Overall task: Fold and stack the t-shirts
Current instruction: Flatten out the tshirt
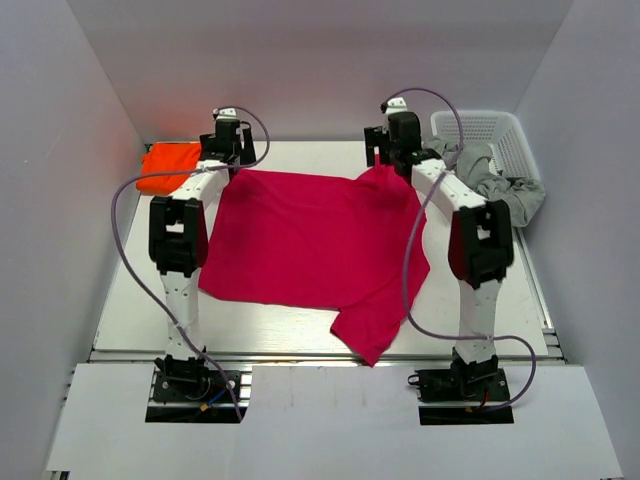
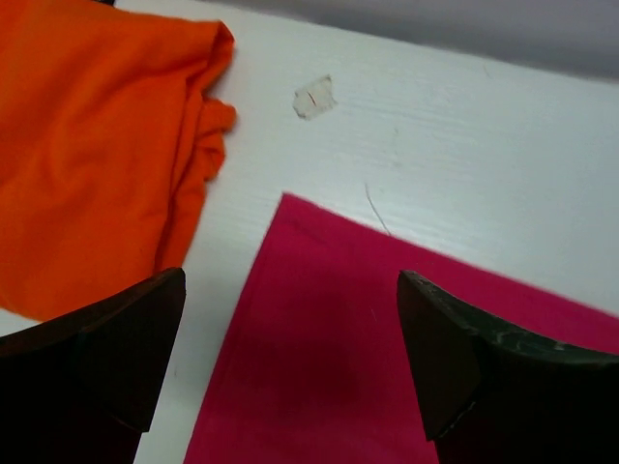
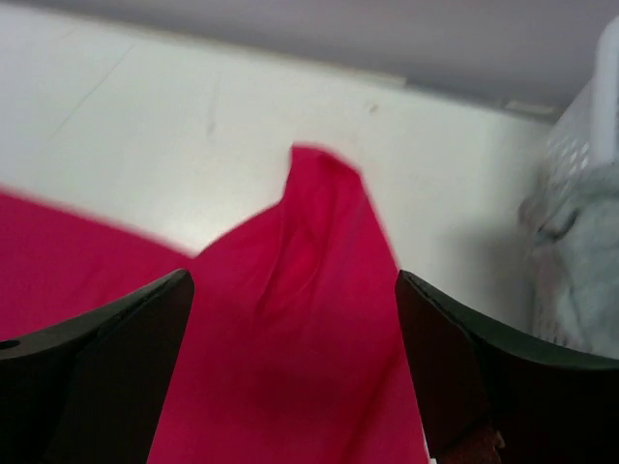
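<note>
Cloth covers much of the worktop [image 1: 130, 310]: the magenta-red t-shirt [image 1: 310, 240] lies spread across its middle, one sleeve reaching the near edge. Over the shirt's two far corners, the left gripper [image 2: 290, 290] and the right gripper [image 3: 295, 290] hover with fingers spread wide (the right-hand corner stands up in a small peak). Farthest off, the orange t-shirt [image 1: 168, 165] sits folded in the far left corner.

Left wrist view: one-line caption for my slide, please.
Open left gripper over a corner of the flat magenta-red cloth t-shirt, folded bright orange cloth t-shirt apart.
</note>
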Action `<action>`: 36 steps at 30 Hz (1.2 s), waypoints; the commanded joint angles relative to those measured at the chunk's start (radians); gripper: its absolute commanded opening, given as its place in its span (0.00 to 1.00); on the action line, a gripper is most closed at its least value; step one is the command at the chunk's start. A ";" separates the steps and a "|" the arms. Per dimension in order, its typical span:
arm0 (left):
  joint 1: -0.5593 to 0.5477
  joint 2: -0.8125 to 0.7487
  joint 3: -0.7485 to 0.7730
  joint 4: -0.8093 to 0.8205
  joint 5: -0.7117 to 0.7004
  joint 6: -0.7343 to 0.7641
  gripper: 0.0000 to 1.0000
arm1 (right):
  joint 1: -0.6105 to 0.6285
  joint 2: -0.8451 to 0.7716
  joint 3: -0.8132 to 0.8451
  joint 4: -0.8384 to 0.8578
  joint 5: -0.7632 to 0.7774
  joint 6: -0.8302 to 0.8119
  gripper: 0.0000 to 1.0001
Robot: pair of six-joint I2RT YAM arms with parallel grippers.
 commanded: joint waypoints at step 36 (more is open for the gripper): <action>-0.017 -0.948 -1.281 -0.030 0.273 -0.342 1.00 | -0.068 -0.578 -1.057 -0.204 -0.088 0.611 0.90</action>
